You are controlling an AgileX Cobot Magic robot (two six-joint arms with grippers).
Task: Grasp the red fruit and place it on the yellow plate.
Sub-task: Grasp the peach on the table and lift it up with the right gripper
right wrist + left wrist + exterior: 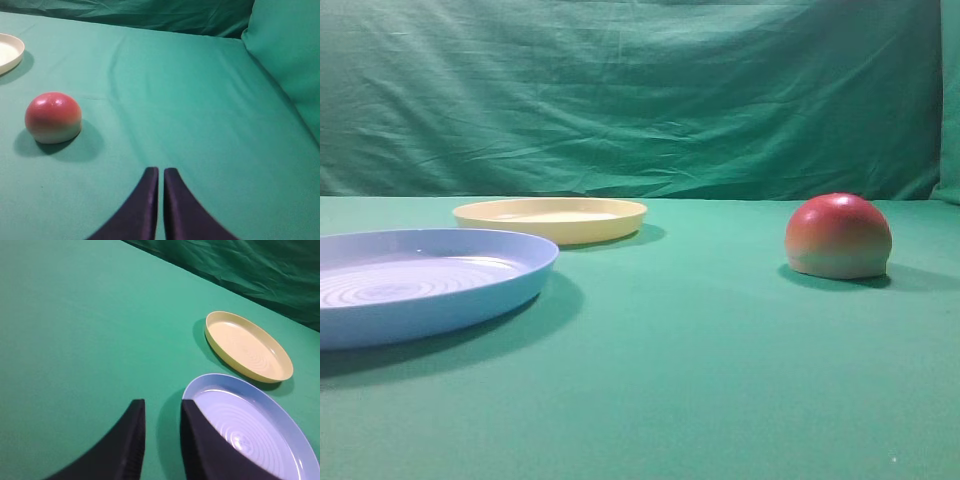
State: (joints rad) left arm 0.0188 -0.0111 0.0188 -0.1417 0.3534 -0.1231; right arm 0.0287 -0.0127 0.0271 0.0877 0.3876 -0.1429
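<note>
1. Blue plate [420,280] at 9 o'clock; yellow plate [552,217] behind it, bare.
2. Red fruit [838,236] at 3 o'clock on the cloth, untouched.
3. Left gripper [162,427]: slightly parted, holds nothing.
4. Right gripper [160,192]: closed, empty. Step: approach. Next: open, reach to 10 o'clock.

Green-clothed table [720,380] bears red fruit [838,236], yellow plate [551,218], blue plate [420,283].
</note>
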